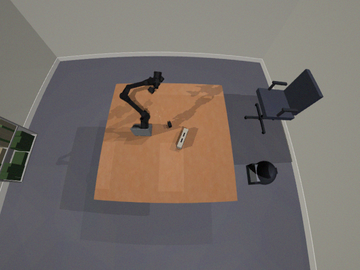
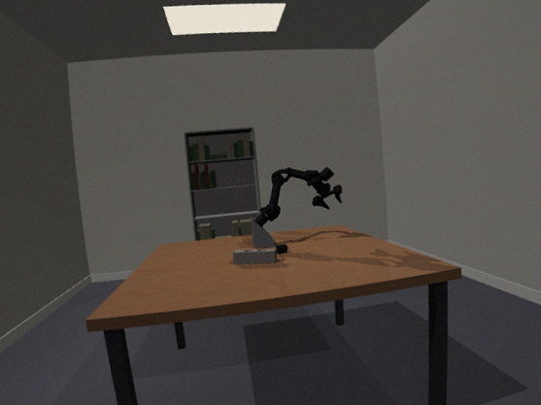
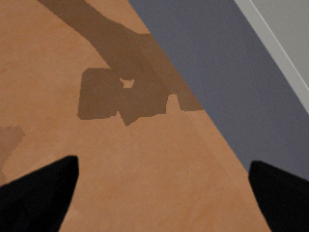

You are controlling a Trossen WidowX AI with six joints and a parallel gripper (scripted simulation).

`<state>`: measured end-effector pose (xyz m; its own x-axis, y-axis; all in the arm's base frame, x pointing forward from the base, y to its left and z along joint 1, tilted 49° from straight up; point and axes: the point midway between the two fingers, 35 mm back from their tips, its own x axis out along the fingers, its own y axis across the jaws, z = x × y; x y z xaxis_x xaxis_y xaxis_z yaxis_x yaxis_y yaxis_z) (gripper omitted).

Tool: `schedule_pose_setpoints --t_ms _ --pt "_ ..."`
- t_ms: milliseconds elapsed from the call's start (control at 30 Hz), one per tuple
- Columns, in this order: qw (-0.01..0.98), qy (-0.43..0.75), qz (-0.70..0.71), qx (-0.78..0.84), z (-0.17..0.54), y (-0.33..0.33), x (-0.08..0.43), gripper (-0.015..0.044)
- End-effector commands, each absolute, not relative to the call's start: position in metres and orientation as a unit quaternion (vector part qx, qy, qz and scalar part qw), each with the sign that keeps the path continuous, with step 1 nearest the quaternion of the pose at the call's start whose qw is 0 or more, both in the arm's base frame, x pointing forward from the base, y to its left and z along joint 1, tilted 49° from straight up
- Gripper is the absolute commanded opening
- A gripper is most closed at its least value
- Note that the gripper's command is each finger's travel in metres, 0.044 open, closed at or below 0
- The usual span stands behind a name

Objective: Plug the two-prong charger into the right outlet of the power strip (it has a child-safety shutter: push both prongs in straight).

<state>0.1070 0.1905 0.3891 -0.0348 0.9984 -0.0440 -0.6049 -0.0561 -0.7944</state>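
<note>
The small black charger [image 1: 169, 124] [image 2: 282, 248] lies on the table between the arm's base and the power strip; its prongs are too small to make out. The pale power strip [image 1: 179, 144] [image 2: 254, 257] lies at a slant, with two dark outlets on its top in the top view. My gripper [image 1: 157, 84] [image 2: 334, 205] [image 3: 165, 167] is open and empty, raised high near the table's edge, well away from both charger and strip. The wrist view shows neither of them, only the fingers, table, shadow and floor.
The wooden table [image 1: 203, 174] [image 2: 191, 281] [image 3: 145, 193] carries the arm's grey base [image 1: 142, 131] [image 2: 261, 238], close to the charger. An office chair [image 1: 273, 101] and a dark round-topped object [image 1: 266, 172] stand on the floor beyond the table. A bookshelf [image 2: 220, 197] stands against the wall.
</note>
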Motion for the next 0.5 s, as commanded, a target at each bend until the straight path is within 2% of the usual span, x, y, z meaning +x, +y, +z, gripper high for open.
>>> schedule_pose_setpoints --t_ms 0,33,467 --pt "0.616 -0.305 0.651 -0.323 0.389 0.191 0.107 0.0426" --pt "0.617 -0.302 0.650 -0.323 0.387 0.191 0.109 0.0440" --pt "0.657 -0.232 0.626 -0.350 0.345 0.186 0.161 0.0440"
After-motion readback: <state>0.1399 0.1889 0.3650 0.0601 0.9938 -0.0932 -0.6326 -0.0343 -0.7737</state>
